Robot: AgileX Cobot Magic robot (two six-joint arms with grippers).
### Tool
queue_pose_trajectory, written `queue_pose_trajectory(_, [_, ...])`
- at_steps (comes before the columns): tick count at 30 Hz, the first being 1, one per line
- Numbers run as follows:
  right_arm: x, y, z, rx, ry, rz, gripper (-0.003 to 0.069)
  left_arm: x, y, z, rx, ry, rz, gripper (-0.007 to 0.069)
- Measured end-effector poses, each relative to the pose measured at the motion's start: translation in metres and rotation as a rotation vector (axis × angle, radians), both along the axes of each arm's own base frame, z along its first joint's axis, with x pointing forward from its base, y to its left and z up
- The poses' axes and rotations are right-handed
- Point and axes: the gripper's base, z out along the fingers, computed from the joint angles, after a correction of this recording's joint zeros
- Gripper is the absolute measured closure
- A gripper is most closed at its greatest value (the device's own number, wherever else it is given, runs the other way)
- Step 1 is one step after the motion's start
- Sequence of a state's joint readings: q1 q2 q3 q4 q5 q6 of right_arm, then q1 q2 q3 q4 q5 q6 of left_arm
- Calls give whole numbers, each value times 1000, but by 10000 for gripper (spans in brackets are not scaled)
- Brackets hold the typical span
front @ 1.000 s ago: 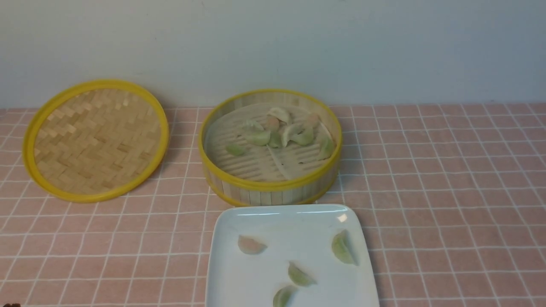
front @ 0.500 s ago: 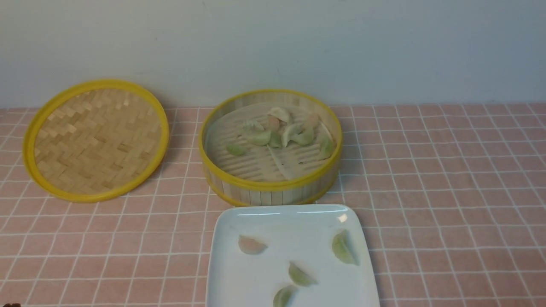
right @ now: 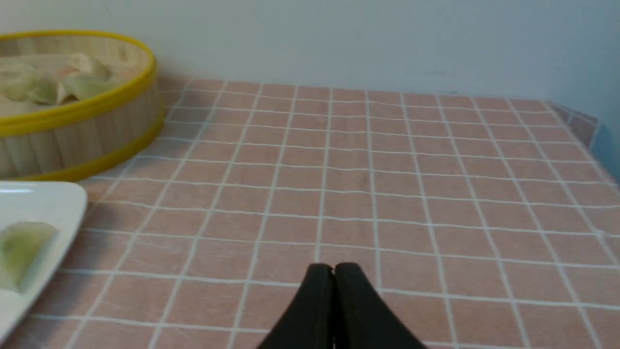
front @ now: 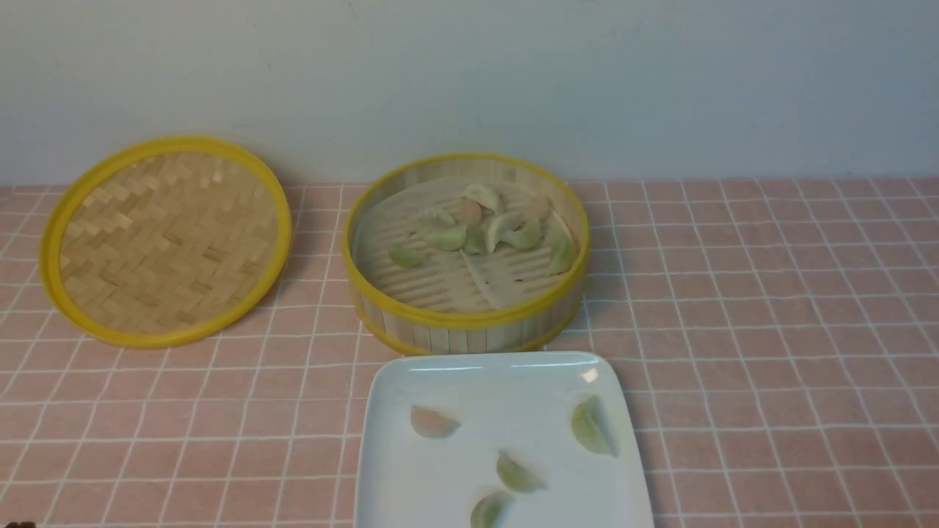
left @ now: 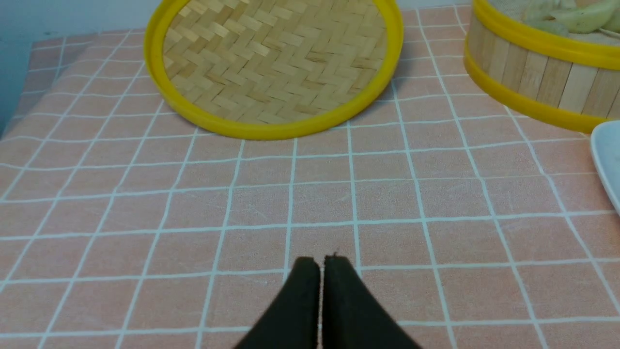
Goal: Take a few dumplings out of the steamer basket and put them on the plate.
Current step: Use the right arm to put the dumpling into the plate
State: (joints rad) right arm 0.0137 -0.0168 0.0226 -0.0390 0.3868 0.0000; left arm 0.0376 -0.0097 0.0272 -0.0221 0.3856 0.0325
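Observation:
The steamer basket (front: 469, 323) stands mid-table and holds several dumplings (front: 480, 224), mostly pale green. In front of it lies the white plate (front: 477, 381) with several dumplings on it: a pinkish one (front: 431, 422) and green ones (front: 589, 425) (front: 516, 473). Neither arm shows in the front view. My left gripper (left: 321, 261) is shut and empty over bare cloth, left of the plate (left: 608, 160) and basket (left: 533, 72). My right gripper (right: 333, 268) is shut and empty over the cloth, right of the plate (right: 43, 203) and basket (right: 82, 126).
The flat woven lid (front: 165, 238) with a yellow rim lies left of the basket, its far edge against the wall. A pink checked cloth (front: 770, 330) covers the table. A pale wall runs along the back. The table's corners show in both wrist views.

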Motion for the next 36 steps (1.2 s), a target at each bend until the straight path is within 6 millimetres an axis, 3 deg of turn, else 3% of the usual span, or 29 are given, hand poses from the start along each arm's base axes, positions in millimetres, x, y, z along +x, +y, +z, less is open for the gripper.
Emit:
queue_pose_trajectory(7, [0, -2, 0, -76, 2, -10, 673, 0, 0, 0, 0, 0, 0, 631])
queue_pose_trajectory(36, [0, -2, 0, -84, 2, -11, 673, 0, 0, 0, 0, 0, 1, 631])
